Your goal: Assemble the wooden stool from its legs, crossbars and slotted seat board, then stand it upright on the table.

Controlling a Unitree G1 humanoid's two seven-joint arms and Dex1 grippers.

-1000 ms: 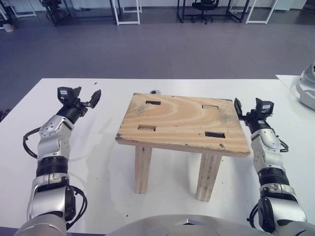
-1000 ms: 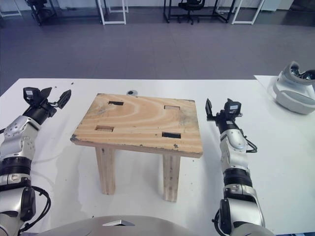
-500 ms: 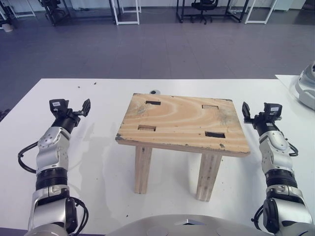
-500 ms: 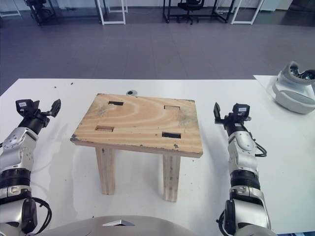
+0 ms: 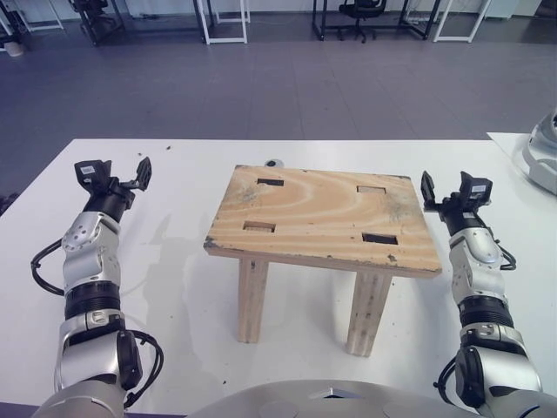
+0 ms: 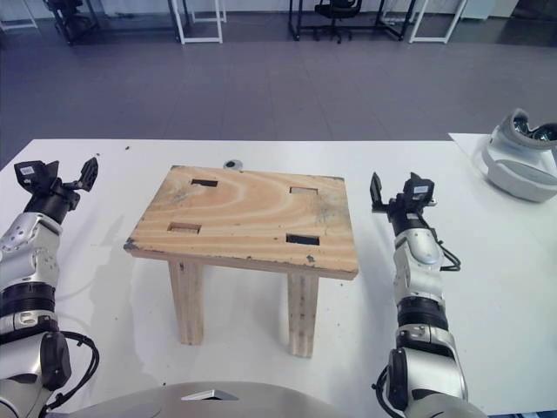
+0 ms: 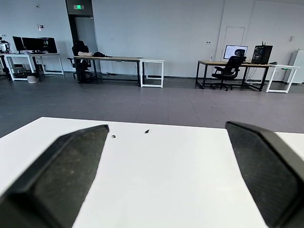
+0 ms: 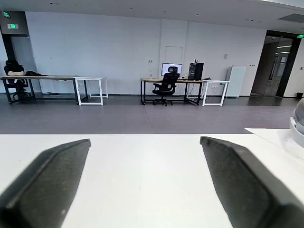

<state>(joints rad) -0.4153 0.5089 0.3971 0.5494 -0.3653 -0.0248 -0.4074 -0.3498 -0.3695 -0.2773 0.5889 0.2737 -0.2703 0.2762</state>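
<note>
On the white table (image 5: 183,287), far left, the left gripper (image 5: 129,178) hangs wide open and empty, well apart from the wooden stool (image 5: 322,218). The stool stands upright at the centre on its legs, seat board up. Just right of the seat's edge, the right gripper (image 5: 444,198) is likewise spread and holds nothing. A careless inward swing there could nudge the stool, loosening or toppling it.

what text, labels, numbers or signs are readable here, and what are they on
Nothing can be read as text.
green sign above the doorway: too small to read.
left wrist sticker, white: too small to read.
right wrist sticker, white: too small to read.
stool: no print on it.
</note>
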